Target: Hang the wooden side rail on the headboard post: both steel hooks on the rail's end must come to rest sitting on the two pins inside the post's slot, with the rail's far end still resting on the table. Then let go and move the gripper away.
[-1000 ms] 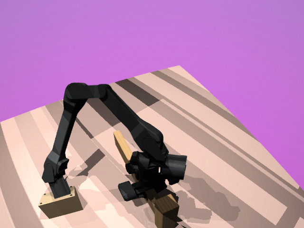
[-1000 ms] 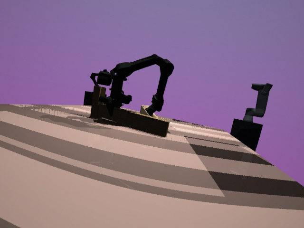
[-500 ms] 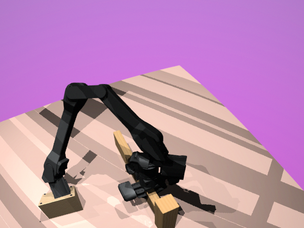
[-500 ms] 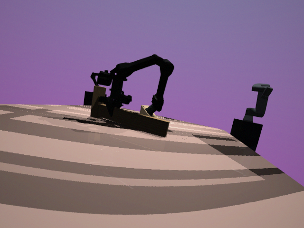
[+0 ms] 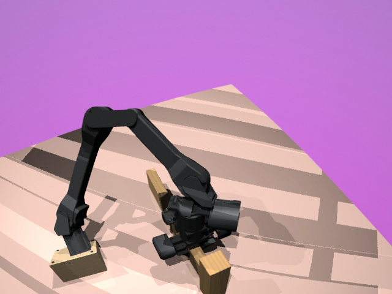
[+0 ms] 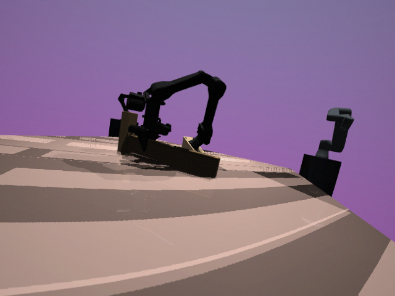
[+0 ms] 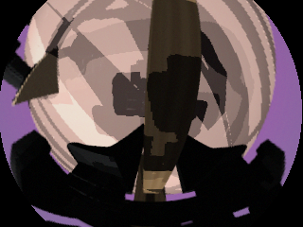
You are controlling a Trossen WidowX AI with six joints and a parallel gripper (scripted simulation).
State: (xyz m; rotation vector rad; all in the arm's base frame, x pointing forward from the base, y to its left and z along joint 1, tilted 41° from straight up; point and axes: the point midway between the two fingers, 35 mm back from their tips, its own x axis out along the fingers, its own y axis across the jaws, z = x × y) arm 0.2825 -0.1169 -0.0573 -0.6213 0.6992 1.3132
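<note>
The wooden side rail reaches from the headboard post to its far end, which appears to rest on the table. Its near end meets the upright post. The steel hooks, the pins and the slot cannot be made out. My gripper points down over the rail near the post, one finger on each side. The fingers are slightly open, very close to the rail's faces, with no grip on it. The gripper body hides part of the rail.
The arm's base sits on a wooden block to one side of the rail. The wrist housing is close to the post's top. In the exterior view, a grey arm stands on a dark pedestal beyond the table edge.
</note>
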